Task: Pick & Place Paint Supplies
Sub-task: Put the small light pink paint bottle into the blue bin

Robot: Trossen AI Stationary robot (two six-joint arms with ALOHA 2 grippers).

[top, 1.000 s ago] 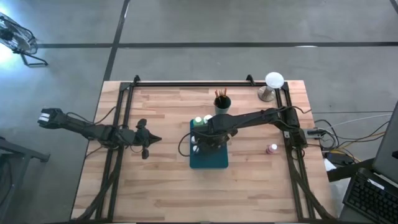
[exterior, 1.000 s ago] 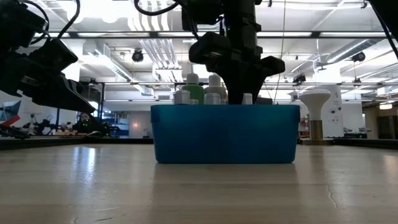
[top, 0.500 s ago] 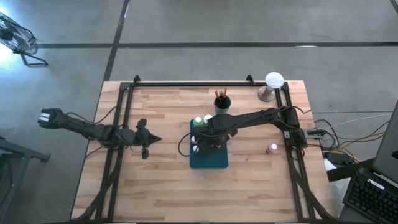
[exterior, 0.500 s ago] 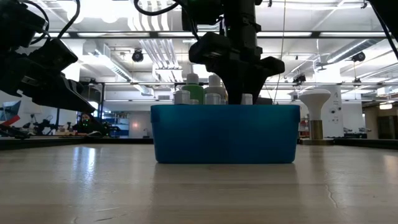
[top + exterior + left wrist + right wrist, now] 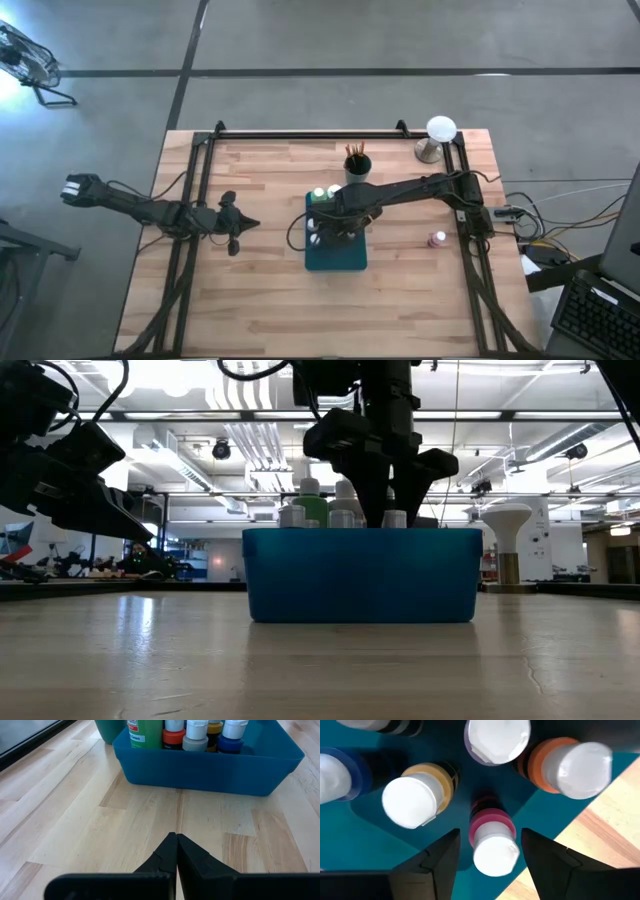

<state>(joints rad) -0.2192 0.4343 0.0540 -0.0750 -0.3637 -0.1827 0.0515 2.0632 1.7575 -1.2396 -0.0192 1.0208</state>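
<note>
From above, your right gripper (image 5: 337, 228) hangs over the teal tray (image 5: 336, 256); one pink bottle (image 5: 437, 239) waits at its 3 o'clock, the brushes (image 5: 356, 152) at 12. Low view hides only the lower parts of the tray contents. Left gripper (image 5: 176, 845) is pinched closed, idle. Right wrist: fingers spread either side of a pink-collared bottle (image 5: 492, 840), seemingly released.

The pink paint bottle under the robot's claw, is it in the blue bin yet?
Yes. The pink bottle stands on the teal bin floor between the open right gripper fingers.
</note>
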